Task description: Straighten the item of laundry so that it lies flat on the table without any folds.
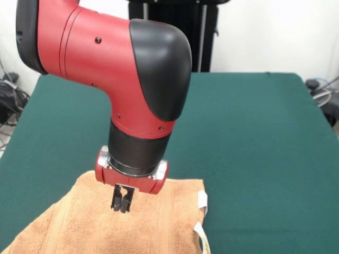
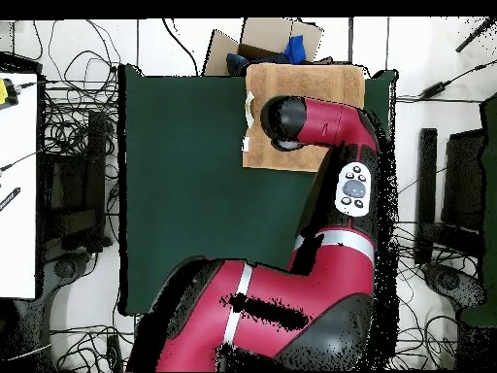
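The peach-orange towel (image 1: 159,227) lies on the green table (image 1: 254,137) at its near edge in the front view, running out of the picture at the bottom. Two white tags (image 1: 202,200) sit on its right edge, which is a little rumpled there. My gripper (image 1: 121,203) points straight down over the towel's far part, its fingers pressed together, tips at or just above the cloth. In the overhead view the towel (image 2: 330,83) lies at the table's (image 2: 184,175) top edge, and the arm hides its middle and the gripper.
A cardboard box with blue items (image 2: 262,41) stands just beyond the table edge by the towel. Cables lie on the floor around the table. A white surface (image 2: 17,185) is at the far left of the overhead view.
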